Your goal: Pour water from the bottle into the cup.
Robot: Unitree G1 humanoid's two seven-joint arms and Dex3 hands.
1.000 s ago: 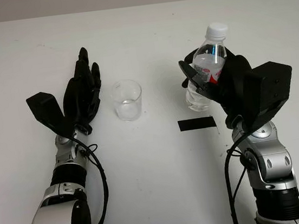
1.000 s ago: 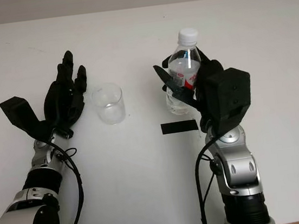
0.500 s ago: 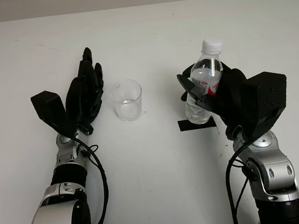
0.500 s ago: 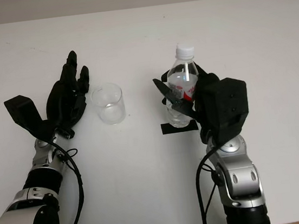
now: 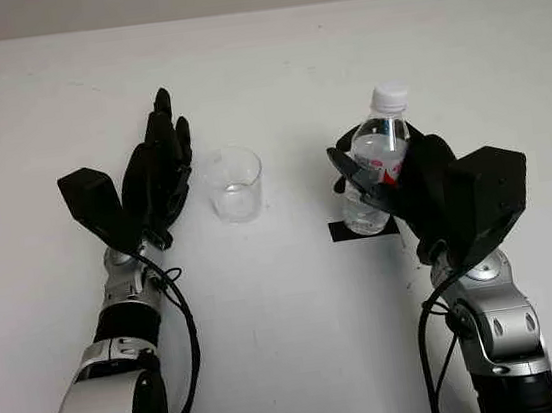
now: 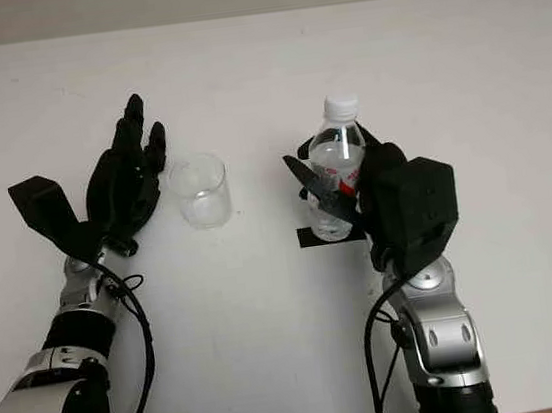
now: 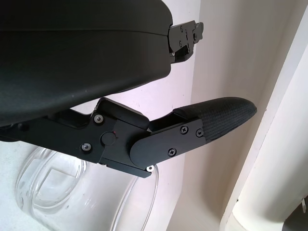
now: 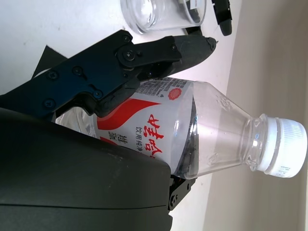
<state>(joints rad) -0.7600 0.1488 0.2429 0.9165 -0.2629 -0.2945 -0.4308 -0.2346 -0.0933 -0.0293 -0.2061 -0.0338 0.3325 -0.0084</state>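
Left eye view shows the right hand point(image 5: 385, 175) wrapped around a clear plastic bottle point(image 5: 376, 166), its black fingers point(image 5: 350, 169) closed over the red-and-white label at mid-body. The bottle stands upright in that grasp, its white cap point(image 5: 391, 98) well above the fingertips and its base on or just over a strip of black tape point(image 5: 348, 230) stuck to the white table point(image 5: 293, 345); whether the base touches the tape cannot be told.

From the right wrist view, one finger point(image 8: 144, 53) lies across the near side of the label point(image 8: 144, 125) and the hand's shell presses the other side, so the bottle point(image 8: 211, 134) is pinned between them. The neck and cap point(image 8: 284, 147) stick out free beyond the fingers. Past the fingertip sits the clear cup point(image 8: 163, 14).

The cup point(image 5: 234, 183) stands upright on the table, between the two hands, well apart from the fingers that hold the bottle and just beside the fingertips of the left hand point(image 5: 155, 179). That hand holds nothing and is open, raised over the table with its fingers pointing away from the robot; it does not visibly touch the cup. In the left wrist view one left finger point(image 7: 211, 120) reaches out above the glass rim point(image 7: 57, 187) with a gap between them.
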